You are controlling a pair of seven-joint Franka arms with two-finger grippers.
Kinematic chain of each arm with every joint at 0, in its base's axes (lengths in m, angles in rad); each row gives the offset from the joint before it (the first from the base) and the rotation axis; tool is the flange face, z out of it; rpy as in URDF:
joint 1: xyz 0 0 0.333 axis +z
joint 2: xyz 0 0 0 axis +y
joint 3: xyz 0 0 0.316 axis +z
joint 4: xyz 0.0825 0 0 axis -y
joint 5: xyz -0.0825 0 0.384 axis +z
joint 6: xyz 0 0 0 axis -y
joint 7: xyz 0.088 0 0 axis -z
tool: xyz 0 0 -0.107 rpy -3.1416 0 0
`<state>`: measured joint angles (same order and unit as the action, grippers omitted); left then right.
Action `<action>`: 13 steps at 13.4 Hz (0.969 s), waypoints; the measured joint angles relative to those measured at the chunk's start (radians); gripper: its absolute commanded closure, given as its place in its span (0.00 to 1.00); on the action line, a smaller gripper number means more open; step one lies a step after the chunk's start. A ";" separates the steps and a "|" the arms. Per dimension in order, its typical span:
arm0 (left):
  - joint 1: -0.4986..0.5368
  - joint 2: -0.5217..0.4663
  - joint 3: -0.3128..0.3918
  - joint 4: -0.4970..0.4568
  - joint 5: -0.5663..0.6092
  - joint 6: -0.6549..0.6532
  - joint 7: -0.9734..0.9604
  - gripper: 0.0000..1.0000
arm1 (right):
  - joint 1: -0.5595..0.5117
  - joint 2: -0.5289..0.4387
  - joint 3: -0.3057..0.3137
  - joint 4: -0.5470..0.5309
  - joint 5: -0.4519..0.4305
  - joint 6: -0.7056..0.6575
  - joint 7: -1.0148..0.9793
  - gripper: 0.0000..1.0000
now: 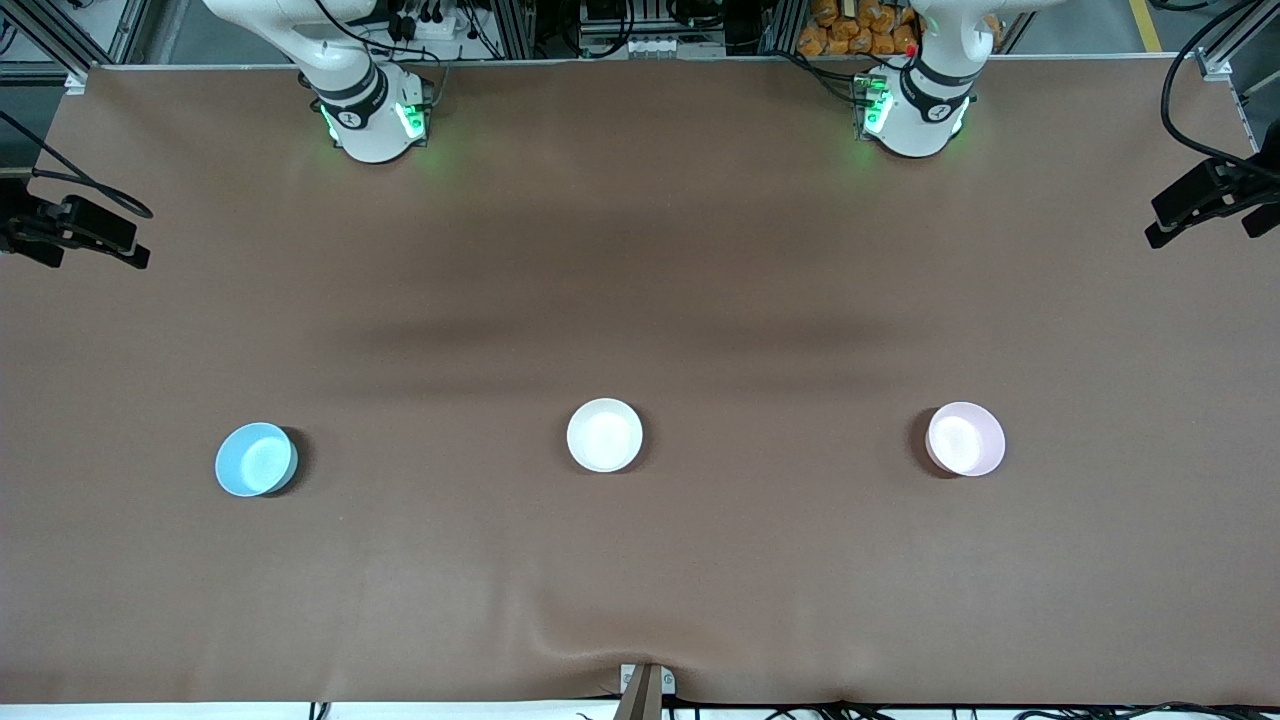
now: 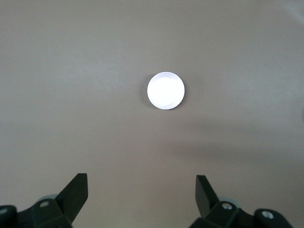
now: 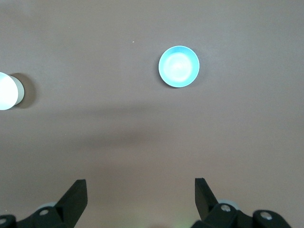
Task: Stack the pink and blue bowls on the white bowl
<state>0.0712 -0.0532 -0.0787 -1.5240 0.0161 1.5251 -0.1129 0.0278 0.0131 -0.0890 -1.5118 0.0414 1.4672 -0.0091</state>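
Reading the front view as a clock face, we find the blue bowl (image 1: pixel 256 459) at about eight o'clock, toward the right arm's end of the brown bench (image 1: pixel 640 250), upright with its mouth up. At the middle of the row, just below the centre of the dial at six o'clock, sits the white bowl (image 1: pixel 604 435), also upright and standing alone. At about four o'clock, toward the left arm's end of the bench, we see the pink bowl (image 1: pixel 965 438), its inside washed pale by glare. The three bowls lie in one line, well apart from one another, none touching. The two arm bases stand at eleven and one o'clock along the top edge; both arms wait high up, and their tools show at the side edges of the front view. In the right wrist view we see the right tool (image 3: pixel 141 199) with its fingers spread wide and nothing between them, hanging over the bench with the blue bowl below it and the edge of the white bowl in sight. In the left wrist view the left tool (image 2: pixel 142 194) is likewise spread wide and holds nothing, over bare bench near the pink bowl.
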 measured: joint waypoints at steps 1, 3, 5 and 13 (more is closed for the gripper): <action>0.000 0.000 0.000 0.000 0.000 -0.007 0.000 0.00 | 0.000 0.000 0.000 0.000 0.000 0.000 0.000 0.00; 0.000 0.001 0.002 0.003 0.000 -0.030 0.000 0.00 | 0.000 0.000 -0.001 0.000 0.000 0.000 0.000 0.00; 0.000 0.001 0.002 0.019 0.000 -0.040 0.000 0.00 | 0.000 0.001 -0.001 0.000 0.000 0.001 0.000 0.00; 0.001 0.018 0.003 0.025 -0.001 -0.074 0.002 0.00 | -0.003 0.045 -0.008 -0.001 -0.023 0.026 0.000 0.00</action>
<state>0.0717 -0.0347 -0.0759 -1.4991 0.0156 1.4508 -0.1106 0.0248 0.0585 -0.0968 -1.5131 0.0182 1.4930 -0.0089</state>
